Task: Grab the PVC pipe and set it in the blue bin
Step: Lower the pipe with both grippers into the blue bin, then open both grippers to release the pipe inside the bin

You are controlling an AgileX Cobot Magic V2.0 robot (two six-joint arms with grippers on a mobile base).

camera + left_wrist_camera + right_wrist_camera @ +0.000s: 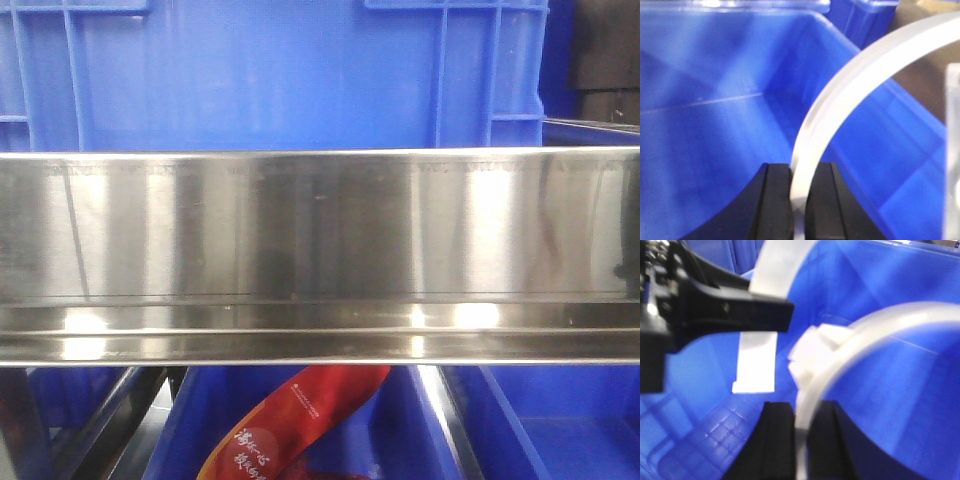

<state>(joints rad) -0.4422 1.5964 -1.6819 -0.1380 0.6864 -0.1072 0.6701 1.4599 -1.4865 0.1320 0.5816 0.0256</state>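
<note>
Front view: only a steel shelf (pixel 320 250) at centre. Left wrist: our left pincer (pixel 799 205) clamps the PVC pipe (pixel 850 85) arcing toward 2 o'clock over the blue bin (pixel 715 125). Right wrist: our right pincer (pixel 801 445) grips another white arc (pixel 875 330). Placing step; next, we judge, lower and release

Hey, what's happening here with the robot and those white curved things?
Both arms are holding curved white PVC pipes over a blue bin. The left gripper is shut on one pipe, which arcs up out of its jaws. The right gripper is shut on another pipe. In the right wrist view the left arm's pipe hangs down into the bin. Neither is released yet.
</note>
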